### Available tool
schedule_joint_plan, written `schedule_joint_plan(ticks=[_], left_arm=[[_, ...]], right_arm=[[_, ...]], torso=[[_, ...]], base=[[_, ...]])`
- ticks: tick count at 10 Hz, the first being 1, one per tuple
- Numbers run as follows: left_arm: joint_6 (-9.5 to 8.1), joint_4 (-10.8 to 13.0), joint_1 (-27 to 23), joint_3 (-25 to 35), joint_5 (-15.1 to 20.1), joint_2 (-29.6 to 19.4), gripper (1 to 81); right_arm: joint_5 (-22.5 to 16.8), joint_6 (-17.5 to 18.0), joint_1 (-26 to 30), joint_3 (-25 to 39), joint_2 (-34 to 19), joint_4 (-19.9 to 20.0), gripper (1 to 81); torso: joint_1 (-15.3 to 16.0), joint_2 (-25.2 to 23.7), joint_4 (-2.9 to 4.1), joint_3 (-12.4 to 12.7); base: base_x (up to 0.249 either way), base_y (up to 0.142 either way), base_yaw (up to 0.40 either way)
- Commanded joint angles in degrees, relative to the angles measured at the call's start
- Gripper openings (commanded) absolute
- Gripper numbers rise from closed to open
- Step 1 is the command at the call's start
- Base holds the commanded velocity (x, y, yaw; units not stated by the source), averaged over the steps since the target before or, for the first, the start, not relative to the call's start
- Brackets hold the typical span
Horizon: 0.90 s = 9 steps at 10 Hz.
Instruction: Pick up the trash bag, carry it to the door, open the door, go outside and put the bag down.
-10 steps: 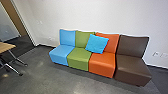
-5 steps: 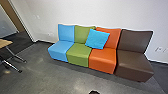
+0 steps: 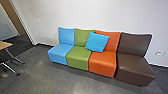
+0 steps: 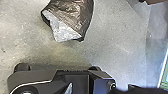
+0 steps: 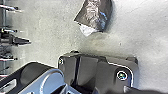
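Bag (image 4: 72, 15) on floor (image 4: 120, 30), pickup pending

Prob. the pickup step: bag looks to be down on the floor, near the robot's base (image 4: 42, 81) but not touching it. Head view has the seats (image 3: 78, 58) & cushion (image 3: 97, 42), no help w/ aim. Claws, L & R: can't tell if open or closed. A pickup would call for lining one up over the bag, then a firm pinch of loose film. Bag's dark brown, shiny, wrinkled, w/ a crumpled whitish part (image 4: 63, 32) at one end; prob. soft & light.
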Motion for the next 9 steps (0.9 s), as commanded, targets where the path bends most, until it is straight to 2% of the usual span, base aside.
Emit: schedule_joint_plan(ticks=[1, 2, 4, 9], left_arm=[[-0.14, -0.84, -7.58, -3.93, 1.58, 3.97, 81.1], [-0.14, -0.93, -8.46, -8.4, 1.84, 6.25, 81.1], [-0.14, -0.84, -9.69, -14.29, 2.02, 9.15, 81.1], [-0.14, -1.02, -11.36, -17.65, 2.02, 10.74, 81.1]], right_arm=[[-3.71, 0.05, 3.46, 1.07, -4.08, 1.34, 81.1], [-3.8, 0.05, 4.26, 1.08, -4.78, 1.68, 81.1], [-3.89, 0.05, 5.14, 2.56, -7.93, 2.04, 81.1], [-4.85, -0.04, 5.67, 4.5, -10.94, 1.95, 81.1]], torso=[[3.56, -5.51, 0.0, 0.0], [4.78, -7.48, 0.0, 0.0], [7.23, -11.39, 0.0, -3.17], [13.46, -21.31, 0.0, -8.7]], base=[[0.0, 0.0, 0.0], [0.0, 0.0, 0.0], [0.0, 0.0, 0.0], [0.0, 0.0, 0.0]])
